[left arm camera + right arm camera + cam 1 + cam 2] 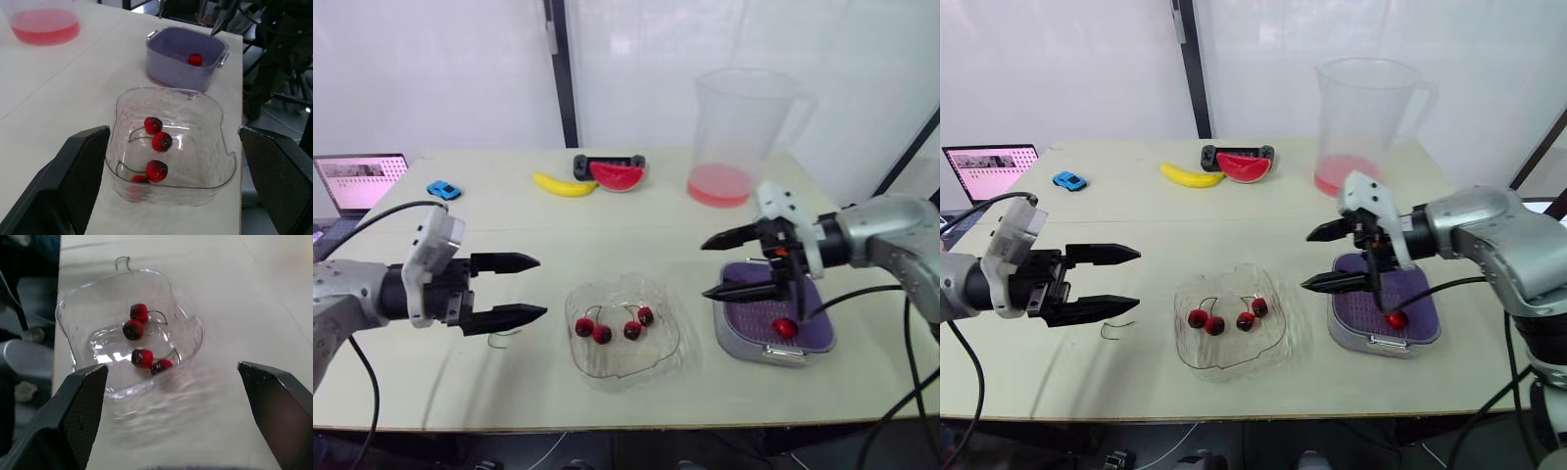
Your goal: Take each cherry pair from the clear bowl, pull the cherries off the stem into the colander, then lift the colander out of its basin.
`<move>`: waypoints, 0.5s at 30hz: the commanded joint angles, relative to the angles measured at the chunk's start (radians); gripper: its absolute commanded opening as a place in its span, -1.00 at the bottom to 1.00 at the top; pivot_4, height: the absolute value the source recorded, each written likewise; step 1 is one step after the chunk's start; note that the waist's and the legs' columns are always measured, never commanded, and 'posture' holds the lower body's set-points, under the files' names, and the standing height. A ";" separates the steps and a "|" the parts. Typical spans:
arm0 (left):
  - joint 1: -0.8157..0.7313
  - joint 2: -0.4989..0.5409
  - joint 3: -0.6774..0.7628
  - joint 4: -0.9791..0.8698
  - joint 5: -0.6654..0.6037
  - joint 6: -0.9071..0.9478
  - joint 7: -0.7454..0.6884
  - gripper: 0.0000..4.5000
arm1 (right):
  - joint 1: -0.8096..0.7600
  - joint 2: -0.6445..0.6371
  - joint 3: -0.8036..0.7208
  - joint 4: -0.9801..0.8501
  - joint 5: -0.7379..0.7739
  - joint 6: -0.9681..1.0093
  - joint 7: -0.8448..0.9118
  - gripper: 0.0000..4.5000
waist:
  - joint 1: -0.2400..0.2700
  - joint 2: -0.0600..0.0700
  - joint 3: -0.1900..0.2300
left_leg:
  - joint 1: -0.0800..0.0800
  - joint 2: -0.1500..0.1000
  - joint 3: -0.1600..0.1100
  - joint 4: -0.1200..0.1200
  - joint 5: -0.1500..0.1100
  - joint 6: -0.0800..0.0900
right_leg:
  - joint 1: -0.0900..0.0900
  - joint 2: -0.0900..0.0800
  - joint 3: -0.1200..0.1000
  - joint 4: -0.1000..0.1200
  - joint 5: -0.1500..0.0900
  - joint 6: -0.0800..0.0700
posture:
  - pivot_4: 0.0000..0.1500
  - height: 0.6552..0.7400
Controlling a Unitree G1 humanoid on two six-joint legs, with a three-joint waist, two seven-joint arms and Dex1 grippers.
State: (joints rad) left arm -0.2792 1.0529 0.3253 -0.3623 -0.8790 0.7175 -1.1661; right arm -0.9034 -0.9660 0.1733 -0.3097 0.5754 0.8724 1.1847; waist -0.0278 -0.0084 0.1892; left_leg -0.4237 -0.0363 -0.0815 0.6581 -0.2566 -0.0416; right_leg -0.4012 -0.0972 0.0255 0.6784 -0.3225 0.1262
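The clear bowl sits at the table's front middle and holds two cherry pairs, each on its stem. To its right stands the purple colander in its grey basin, with one loose cherry inside. A bare stem lies on the table left of the bowl. My left gripper hovers open left of the bowl, empty. My right gripper hangs open between bowl and colander, empty.
A large clear pitcher with red liquid stands at the back right. A banana, a watermelon slice on a black holder and a blue toy car lie at the back. A laptop sits at the far left.
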 commanded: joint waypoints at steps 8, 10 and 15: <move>0.016 -0.029 -0.018 0.062 0.109 -0.112 -0.026 0.96 | -0.317 0.301 0.317 0.061 -0.087 0.416 -0.175 1.00 | -0.012 -0.001 0.000 | -0.004 -0.001 -0.002 0.000 0.000 -0.001 | -0.004 -0.003 -0.001 0.002 0.000 0.000 | 1.00 1.00; 0.031 -0.039 -0.011 0.046 0.104 -0.110 -0.017 0.96 | -0.319 0.353 0.345 0.060 -0.087 0.463 -0.207 1.00 | -0.015 -0.001 0.000 | -0.003 -0.001 -0.002 0.000 0.001 -0.001 | -0.004 -0.003 -0.001 0.003 0.000 0.000 | 1.00 1.00; 0.054 -0.046 -0.011 0.039 0.118 -0.090 0.022 0.96 | -0.256 0.425 0.412 0.045 -0.121 0.481 -0.295 1.00 | -0.014 -0.001 0.000 | -0.003 0.000 -0.003 0.000 0.001 -0.001 | -0.005 -0.002 -0.001 0.004 0.000 0.000 | 1.00 1.00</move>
State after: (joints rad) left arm -0.2264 1.0001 0.2897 -0.3011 -0.7687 0.6298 -1.1551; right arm -1.1596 -0.5624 0.5867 -0.2429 0.4707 1.3501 0.9269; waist -0.0421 -0.0098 0.1891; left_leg -0.4269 -0.0366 -0.0839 0.6579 -0.2559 -0.0427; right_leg -0.4063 -0.0994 0.0247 0.6822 -0.3224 0.1263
